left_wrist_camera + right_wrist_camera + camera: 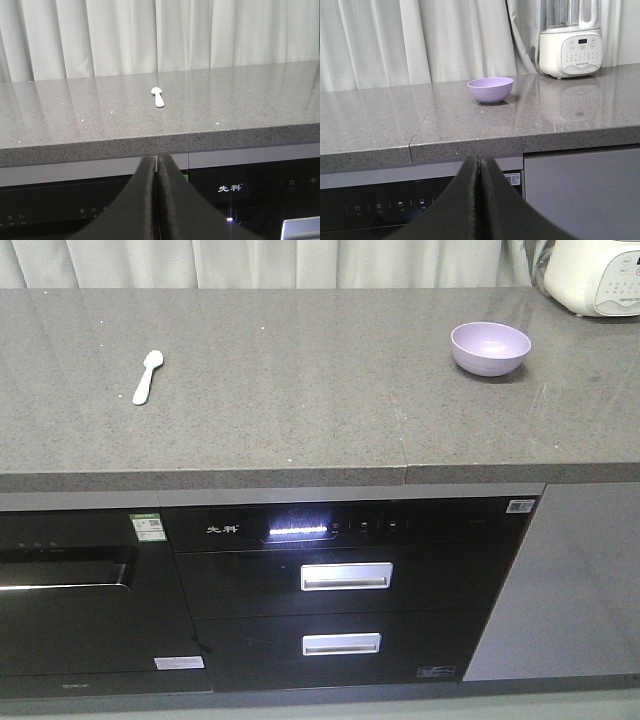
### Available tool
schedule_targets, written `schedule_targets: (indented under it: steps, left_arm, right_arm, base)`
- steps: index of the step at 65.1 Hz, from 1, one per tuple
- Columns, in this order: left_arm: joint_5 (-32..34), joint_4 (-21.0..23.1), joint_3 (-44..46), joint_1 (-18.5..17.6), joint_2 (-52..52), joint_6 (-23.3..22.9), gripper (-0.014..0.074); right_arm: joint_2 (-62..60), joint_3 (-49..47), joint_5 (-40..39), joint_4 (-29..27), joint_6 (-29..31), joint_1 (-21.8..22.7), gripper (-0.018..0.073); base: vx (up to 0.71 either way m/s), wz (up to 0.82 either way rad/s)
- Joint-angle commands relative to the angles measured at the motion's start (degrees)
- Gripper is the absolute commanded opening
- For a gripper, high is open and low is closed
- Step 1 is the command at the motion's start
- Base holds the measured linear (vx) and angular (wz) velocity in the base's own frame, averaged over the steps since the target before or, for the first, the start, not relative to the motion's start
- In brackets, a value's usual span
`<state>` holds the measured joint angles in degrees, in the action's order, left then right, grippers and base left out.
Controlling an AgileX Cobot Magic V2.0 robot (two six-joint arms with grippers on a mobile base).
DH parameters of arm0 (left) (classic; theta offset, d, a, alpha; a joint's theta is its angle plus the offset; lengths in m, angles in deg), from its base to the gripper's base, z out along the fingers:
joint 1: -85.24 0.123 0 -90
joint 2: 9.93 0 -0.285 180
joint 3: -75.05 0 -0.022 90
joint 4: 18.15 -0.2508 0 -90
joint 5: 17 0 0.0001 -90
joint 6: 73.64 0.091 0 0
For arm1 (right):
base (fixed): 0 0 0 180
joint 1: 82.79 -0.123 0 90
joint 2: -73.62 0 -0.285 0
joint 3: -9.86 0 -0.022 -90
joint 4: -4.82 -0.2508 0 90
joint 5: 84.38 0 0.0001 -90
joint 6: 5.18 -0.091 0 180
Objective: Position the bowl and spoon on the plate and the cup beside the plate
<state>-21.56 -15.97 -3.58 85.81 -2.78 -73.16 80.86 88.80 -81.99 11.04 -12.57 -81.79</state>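
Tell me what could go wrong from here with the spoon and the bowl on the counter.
No plate or cup shows in any view, so there may be nowhere to place things. The spoon lies flat on the hard countertop; the shut left gripper could skid it when pinching. The bowl sits near the white blender, which the right gripper might brush.

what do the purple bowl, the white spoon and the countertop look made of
Small round lavender bowl: probably plastic or melamine, even colour, soft sheen. Short pale white spoon: likely moulded plastic, one piece, matte. Grey speckled countertop: looks like polished stone or quartz, flecked, with glossy reflections.
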Motion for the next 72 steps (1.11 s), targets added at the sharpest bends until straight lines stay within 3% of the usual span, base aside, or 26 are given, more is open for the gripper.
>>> schedule_targets:
  steps: [1, 72]
  left_arm:
    - [3.9, 0.1, -1.8, 0.1, -1.0, -0.5, -0.0006]
    - [3.9, 0.1, -1.8, 0.1, -1.0, -0.5, -0.0006]
  right_arm:
    - [-0.8, 0.8, -4.2, 0.6, 0.3, 0.4, -0.0002]
    - [-0.8, 0.8, -4.2, 0.6, 0.3, 0.4, -0.0002]
  base:
    - [0.03, 0.0]
    - [0.04, 0.0]
